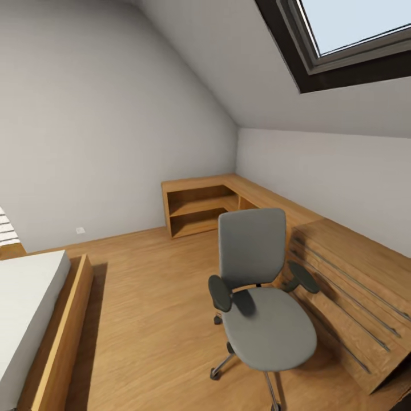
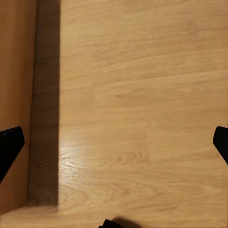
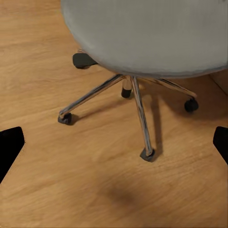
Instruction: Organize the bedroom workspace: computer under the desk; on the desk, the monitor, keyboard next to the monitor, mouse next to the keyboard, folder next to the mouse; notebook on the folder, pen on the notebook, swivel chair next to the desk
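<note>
The left gripper [image 2: 114, 142] hung over bare wood floor [image 2: 142, 95], fingertips [image 2: 9, 145] spread wide at the frame edges, nothing between them. Beside it ran a dark shadow strip along a wooden side panel [image 2: 16, 71], likely the bed frame.

The right gripper [image 3: 114, 145] was also wide open and empty, pointed down at the floor just short of the swivel chair [image 3: 142, 33]. Its grey seat was overhead in that view, with chrome legs [image 3: 140, 114] and black casters [image 3: 147, 154] on the floor.

From the head camera, the swivel chair [image 1: 260, 285] stood on the floor [image 1: 148, 297], seat bare, just beside a slatted wooden unit [image 1: 354, 285] along the right wall. Behind it, a corner desk [image 1: 228, 188] with open shelves sat under the sloped ceiling. Skylight [image 1: 354, 28] was top right, and the bed [image 1: 28, 308] with wooden frame was at the left. Grey walls [image 1: 103, 125] surrounded the room.
</note>
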Tool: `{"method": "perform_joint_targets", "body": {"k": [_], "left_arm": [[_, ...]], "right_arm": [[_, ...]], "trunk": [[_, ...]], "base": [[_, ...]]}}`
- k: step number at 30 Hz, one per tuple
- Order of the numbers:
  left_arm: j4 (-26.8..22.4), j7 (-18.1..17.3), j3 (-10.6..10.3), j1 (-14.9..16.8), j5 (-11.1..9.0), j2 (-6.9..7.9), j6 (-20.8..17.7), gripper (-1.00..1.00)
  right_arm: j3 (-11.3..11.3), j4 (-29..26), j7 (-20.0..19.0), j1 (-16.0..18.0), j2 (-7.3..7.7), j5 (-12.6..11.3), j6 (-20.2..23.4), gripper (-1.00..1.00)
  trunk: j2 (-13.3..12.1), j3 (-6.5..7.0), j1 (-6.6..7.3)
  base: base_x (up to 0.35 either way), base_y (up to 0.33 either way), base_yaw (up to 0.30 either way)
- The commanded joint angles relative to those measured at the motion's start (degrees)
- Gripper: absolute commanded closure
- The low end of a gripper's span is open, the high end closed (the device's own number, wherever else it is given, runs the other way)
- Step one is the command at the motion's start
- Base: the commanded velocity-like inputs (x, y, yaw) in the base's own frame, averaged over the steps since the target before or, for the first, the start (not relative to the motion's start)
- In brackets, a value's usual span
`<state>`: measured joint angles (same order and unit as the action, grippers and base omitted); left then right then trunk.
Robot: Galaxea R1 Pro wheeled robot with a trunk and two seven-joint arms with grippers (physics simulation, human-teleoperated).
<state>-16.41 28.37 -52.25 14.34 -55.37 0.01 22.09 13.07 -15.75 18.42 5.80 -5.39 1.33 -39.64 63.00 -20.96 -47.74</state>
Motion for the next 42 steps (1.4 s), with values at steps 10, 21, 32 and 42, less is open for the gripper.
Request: {"method": "perform_joint_targets", "body": {"k": [10,21,32,42], "left_arm": [[0.1,0.3,-0.5,0.1,-0.5,0.04,0.2,-1.0],[0.1,0.4,-0.5,0.1,-0.5,0.0,0.2,-1.0],[0.1,0.3,-0.5,0.1,-0.5,-0.01,0.2,-1.0],[0.1,0.3,-0.5,0.1,-0.5,-0.01,0.2,-1.0]], "right_arm": [[0.4,0.1,0.5,0.0,0.02,0.2,-0.1,-1.0],[0.5,0.2,0.5,0.0,0.02,0.3,0.0,-1.0],[0.5,0.2,0.5,0.1,0.02,0.5,0.0,-1.0],[0.5,0.2,0.5,0.1,0.02,0.5,0.1,-1.0]], "trunk": [[0.0,0.76,-0.01],[0.0,1.7,-0.01],[0.0,2.19,-0.01],[0.0,2.22,-0.01]], "base": [[0.009,0.002,0.114],[0.0,0.0,0.102],[0.0,0.0,0.223],[0.0,0.0,0.281]]}}
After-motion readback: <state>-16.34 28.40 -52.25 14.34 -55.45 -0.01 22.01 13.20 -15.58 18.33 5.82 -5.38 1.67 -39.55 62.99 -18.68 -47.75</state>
